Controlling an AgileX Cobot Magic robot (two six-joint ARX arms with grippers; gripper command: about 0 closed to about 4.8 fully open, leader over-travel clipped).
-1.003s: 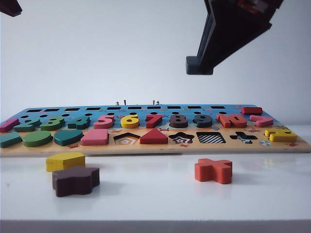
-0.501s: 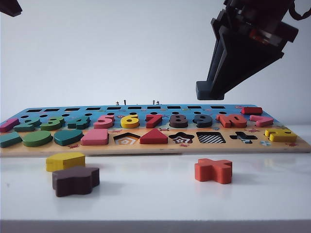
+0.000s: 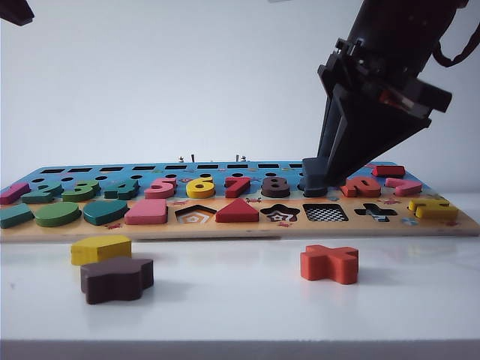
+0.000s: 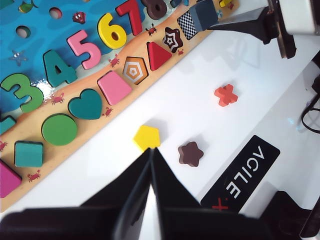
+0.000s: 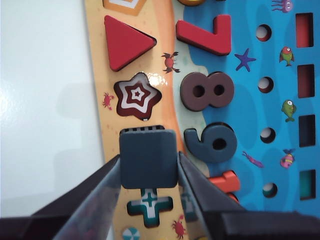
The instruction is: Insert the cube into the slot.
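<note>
Nearest the camera, the brown star-like wooden block (image 3: 117,279), the yellow pentagon block (image 3: 100,249) and the orange cross-shaped block (image 3: 329,263) are left loose on the white table (image 3: 225,300), untouched. The left gripper (image 4: 151,165) is held over the table near the yellow pentagon, well apart from the action, its fingers pressed together with nothing between them.

Farther back, on the long wooden puzzle board (image 3: 240,225), the square recess with the checkerboard bottom (image 3: 325,213) is seen lying uncovered, so the insertion is not yet done. The flat dark navy square block (image 5: 149,158) is clamped between the fingers of the right gripper (image 5: 149,165), and in the right wrist view it is carried right over the checkered recess, a sliver of pattern showing past its edge. Lowering, seating and release are judged to be what is left.

Against the earlier frames, the right gripper has been brought down from high above the board to just over it, while the left one has not been moved.
</note>
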